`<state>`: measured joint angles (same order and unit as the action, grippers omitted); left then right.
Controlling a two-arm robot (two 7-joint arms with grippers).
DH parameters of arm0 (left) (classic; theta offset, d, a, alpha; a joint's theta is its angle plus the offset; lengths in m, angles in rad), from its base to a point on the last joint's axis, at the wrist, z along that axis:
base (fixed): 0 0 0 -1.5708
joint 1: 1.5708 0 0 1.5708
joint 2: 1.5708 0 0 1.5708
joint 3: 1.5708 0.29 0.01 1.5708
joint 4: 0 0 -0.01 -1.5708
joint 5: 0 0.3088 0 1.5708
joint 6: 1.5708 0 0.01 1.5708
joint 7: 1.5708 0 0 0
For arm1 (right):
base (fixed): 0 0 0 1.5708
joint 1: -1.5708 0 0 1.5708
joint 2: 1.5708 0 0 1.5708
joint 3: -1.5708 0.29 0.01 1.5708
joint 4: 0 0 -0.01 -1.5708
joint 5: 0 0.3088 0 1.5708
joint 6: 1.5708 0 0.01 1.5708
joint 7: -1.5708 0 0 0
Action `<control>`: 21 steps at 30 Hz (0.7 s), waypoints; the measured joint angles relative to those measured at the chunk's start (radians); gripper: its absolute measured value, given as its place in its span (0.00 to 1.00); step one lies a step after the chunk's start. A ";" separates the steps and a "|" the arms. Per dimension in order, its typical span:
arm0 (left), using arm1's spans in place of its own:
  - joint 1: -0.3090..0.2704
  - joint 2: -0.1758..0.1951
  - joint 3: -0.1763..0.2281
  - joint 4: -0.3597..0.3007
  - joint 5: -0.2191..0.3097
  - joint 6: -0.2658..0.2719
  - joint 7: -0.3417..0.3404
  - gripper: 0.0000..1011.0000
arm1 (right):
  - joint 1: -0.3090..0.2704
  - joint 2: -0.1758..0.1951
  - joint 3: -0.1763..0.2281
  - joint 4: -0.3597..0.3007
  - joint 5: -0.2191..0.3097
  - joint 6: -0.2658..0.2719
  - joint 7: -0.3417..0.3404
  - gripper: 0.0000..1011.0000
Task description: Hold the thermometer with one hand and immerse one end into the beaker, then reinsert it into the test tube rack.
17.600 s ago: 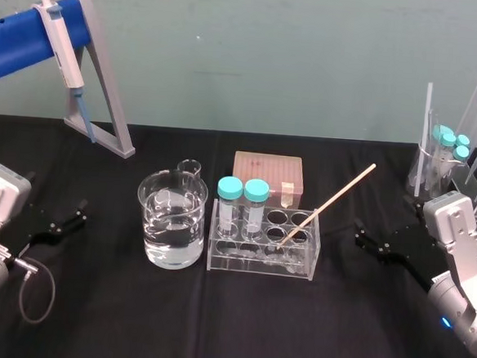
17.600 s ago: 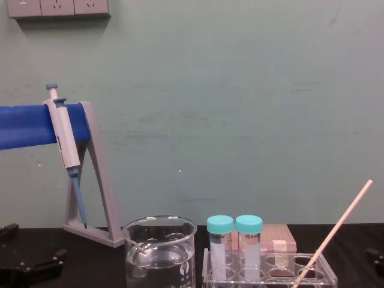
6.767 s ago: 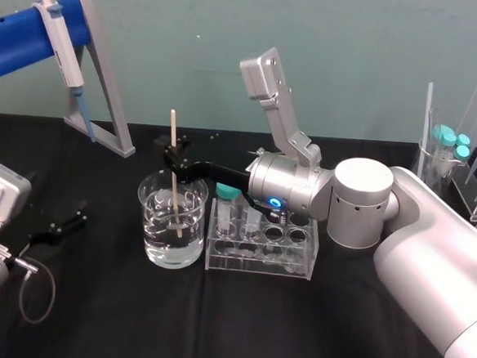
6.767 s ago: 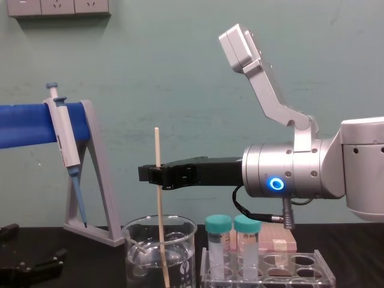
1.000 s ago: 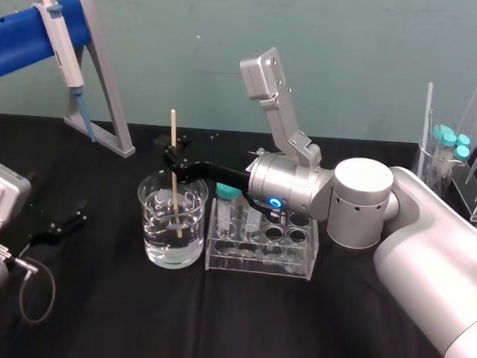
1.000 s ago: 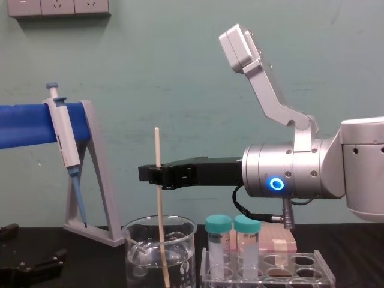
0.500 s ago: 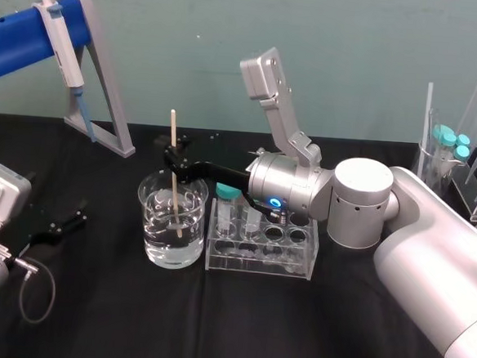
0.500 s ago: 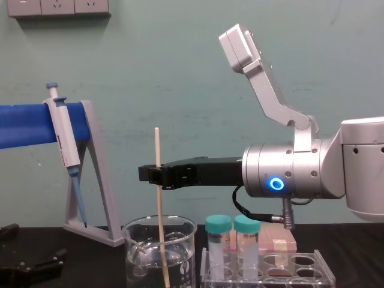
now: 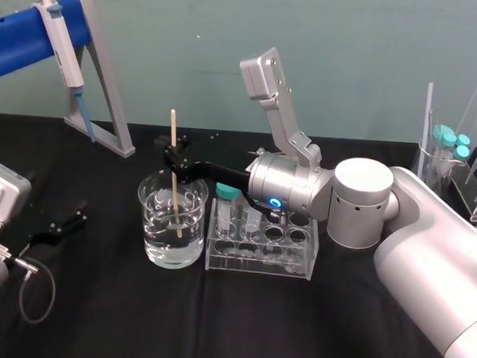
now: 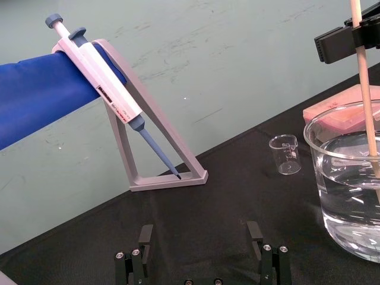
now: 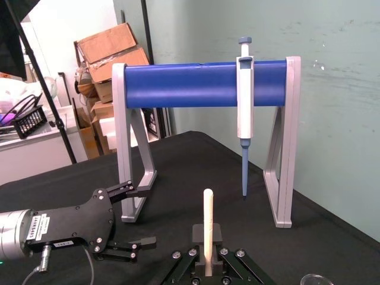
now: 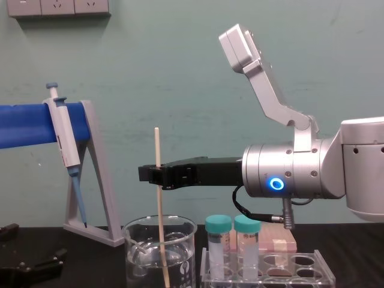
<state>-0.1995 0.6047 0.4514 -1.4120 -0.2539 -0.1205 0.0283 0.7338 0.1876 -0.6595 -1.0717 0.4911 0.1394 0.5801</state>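
Observation:
The thermometer [image 9: 172, 170] stands upright with its lower end in the water of the beaker [image 9: 156, 239]. My right gripper [image 9: 174, 160] reaches in from the right and is shut on the thermometer's upper part, above the beaker rim. From the side, the thermometer [image 12: 159, 210] passes through the gripper [image 12: 157, 175] down into the beaker [image 12: 180, 252]. The test tube rack [image 9: 298, 261] sits just right of the beaker, under the right arm. My left gripper [image 9: 65, 223] rests open on the table at the left, its fingers [image 10: 145, 237] apart with nothing between them.
A grey-blue pipette [image 9: 63, 48] hangs on a blue-barred A-frame stand [image 9: 105, 96] at the back left. Two teal-capped tubes [image 12: 234, 240] stand in the rack. Behind are a small glass beaker [image 10: 285, 154] and a pink box [image 12: 282, 240]. More tubes [image 9: 452, 149] stand far right.

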 joint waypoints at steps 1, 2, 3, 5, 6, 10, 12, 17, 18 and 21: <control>0.000 0.000 0.000 0.000 0.000 0.000 0.000 0.99 | 0.000 0.000 0.000 0.000 0.000 0.000 0.000 0.05; 0.000 0.000 0.000 0.000 0.000 0.000 0.000 0.99 | 0.000 0.000 0.000 0.000 0.000 0.000 0.000 0.05; 0.000 0.000 0.000 0.000 0.000 0.000 0.000 0.99 | 0.000 0.000 0.000 0.000 0.000 0.000 0.000 0.05; 0.000 0.000 0.000 0.000 0.000 0.000 0.000 0.99 | 0.000 0.000 0.000 0.000 0.000 0.000 0.000 0.05; 0.000 0.000 0.000 0.000 0.000 0.000 0.000 0.99 | 0.000 0.000 0.000 0.000 0.000 0.000 0.000 0.05; 0.000 0.000 0.000 0.000 0.000 0.000 0.000 0.99 | 0.000 0.000 0.000 0.000 0.000 0.000 0.000 0.05; 0.000 0.000 0.000 0.000 0.000 0.000 0.000 0.99 | 0.000 0.000 0.000 0.000 0.000 0.000 0.000 0.05; 0.000 0.000 0.000 0.000 0.000 0.000 0.000 0.99 | -0.001 0.002 0.004 -0.007 -0.001 0.000 0.001 0.05; 0.000 0.000 0.000 0.000 0.000 0.000 0.000 0.99 | -0.003 0.005 0.009 -0.019 -0.002 0.000 0.001 0.05; 0.000 0.000 0.000 0.000 0.000 0.000 0.000 0.99 | -0.006 0.011 0.020 -0.037 0.000 0.004 0.002 0.05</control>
<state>-0.1996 0.6047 0.4514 -1.4120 -0.2539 -0.1205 0.0283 0.7274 0.1986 -0.6400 -1.1085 0.4911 0.1430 0.5822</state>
